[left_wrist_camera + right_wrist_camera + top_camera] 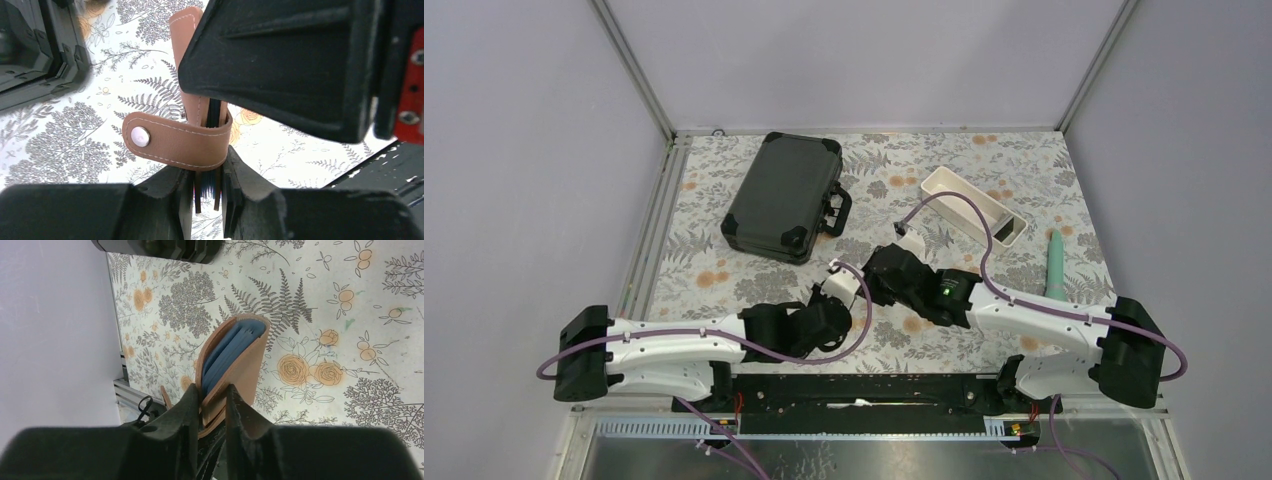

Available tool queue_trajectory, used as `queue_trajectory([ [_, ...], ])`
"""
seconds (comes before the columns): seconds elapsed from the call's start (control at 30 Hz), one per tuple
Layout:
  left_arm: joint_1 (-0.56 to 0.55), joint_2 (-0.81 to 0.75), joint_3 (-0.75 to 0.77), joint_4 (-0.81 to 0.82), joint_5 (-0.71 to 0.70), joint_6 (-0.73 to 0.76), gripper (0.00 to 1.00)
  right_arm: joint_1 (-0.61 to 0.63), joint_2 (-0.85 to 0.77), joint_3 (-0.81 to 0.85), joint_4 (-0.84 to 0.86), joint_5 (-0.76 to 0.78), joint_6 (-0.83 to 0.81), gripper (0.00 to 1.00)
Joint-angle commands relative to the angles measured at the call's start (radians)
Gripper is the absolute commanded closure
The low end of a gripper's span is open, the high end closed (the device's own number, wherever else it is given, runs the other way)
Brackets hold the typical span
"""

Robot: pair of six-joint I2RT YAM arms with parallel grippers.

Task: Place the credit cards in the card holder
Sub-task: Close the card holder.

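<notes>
Left claw (pixel 207 169): closed on the card holder (pixel 248 367), one finger pressed against each side of its lower edge.
Right claw (pixel 212 392): also clamped on the card holder, at the opposite edge, its two fingers squeezing the folded leaves together.
Card holder: held between the two claws and clear of the counter (pixel 724 270). It stands on edge and is folded almost shut, and from the right claw's side the pale blue pockets show between the tan leaves.
Strap (pixel 175 142): wraps round the card holder just above the left claw's fingers. Its free end sticks out to that claw's left, with the snap button (pixel 140 136) unfastened and facing outward.
Dark layers (pixel 213 112): thin edges tucked between the leaves, directly ahead of the left claw. I cannot tell whether they are credit cards or pocket lining.
Black case (pixel 782 197): shut and lying flat, beyond the left claw and off to its left, well apart.
White tray (pixel 954 187): beyond the right claw and to its right, with a dark flat thing (pixel 1002 229) in its nearer end that is too small to make out.
Teal tool (pixel 1057 262): on the counter, far off to the right claw's right.
</notes>
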Motion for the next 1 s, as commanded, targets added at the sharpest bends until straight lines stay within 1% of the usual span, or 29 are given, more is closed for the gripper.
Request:
queue_trajectory([
  [0.0,-0.029,-0.011,0.074,0.095,-0.003,0.029,0.81,0.007,-0.017,-0.016,0.051,0.08,0.032,0.88],
  [0.03,-0.029,-0.017,0.069,0.102,-0.002,0.031,0.74,0.006,-0.025,-0.028,0.056,0.09,0.032,0.97],
  [0.07,-0.029,-0.029,0.062,0.111,0.003,0.032,0.62,0.006,-0.033,-0.04,0.06,0.102,0.033,1.0],
  [0.13,-0.029,-0.055,0.042,0.136,0.024,0.034,0.41,0.006,-0.05,-0.065,0.073,0.128,0.027,1.0],
  [0.2,-0.028,-0.087,0.021,0.157,0.054,0.032,0.25,0.005,-0.067,-0.096,0.095,0.161,0.01,1.0],
  [0.27,-0.024,-0.126,0.001,0.17,0.097,0.029,0.06,-0.009,-0.09,-0.13,0.129,0.181,-0.031,1.0],
  [0.3,-0.016,-0.144,-0.009,0.174,0.132,0.025,0.02,-0.022,-0.102,-0.152,0.151,0.179,-0.058,1.0],
  [0.33,-0.004,-0.163,-0.018,0.18,0.174,0.021,0.01,-0.041,-0.118,-0.172,0.17,0.169,-0.088,1.0],
  [0.4,0.039,-0.204,-0.035,0.193,0.292,0.007,0.01,-0.084,-0.158,-0.221,0.26,0.125,-0.165,1.0],
  [0.5,0.134,-0.257,-0.046,0.2,0.457,-0.047,0.01,-0.137,-0.244,-0.279,0.364,0.033,-0.291,1.0],
  [0.57,0.194,-0.297,-0.045,0.195,0.498,-0.092,0.01,-0.149,-0.32,-0.301,0.427,-0.035,-0.39,1.0],
  [0.63,0.264,-0.342,-0.048,0.198,0.544,-0.135,0.01,-0.162,-0.387,-0.321,0.478,-0.132,-0.454,1.0],
  [0.73,0.374,-0.43,-0.077,0.25,0.684,-0.22,0.01,-0.174,-0.466,-0.328,0.538,-0.303,-0.5,1.0],
  [0.83,0.476,-0.506,-0.106,0.311,0.805,-0.285,0.01,-0.178,-0.522,-0.323,0.561,-0.413,-0.514,1.0],
  [0.97,0.544,-0.569,-0.085,0.314,0.897,-0.331,0.01,-0.19,-0.553,-0.281,0.562,-0.567,-0.526,1.0],
])
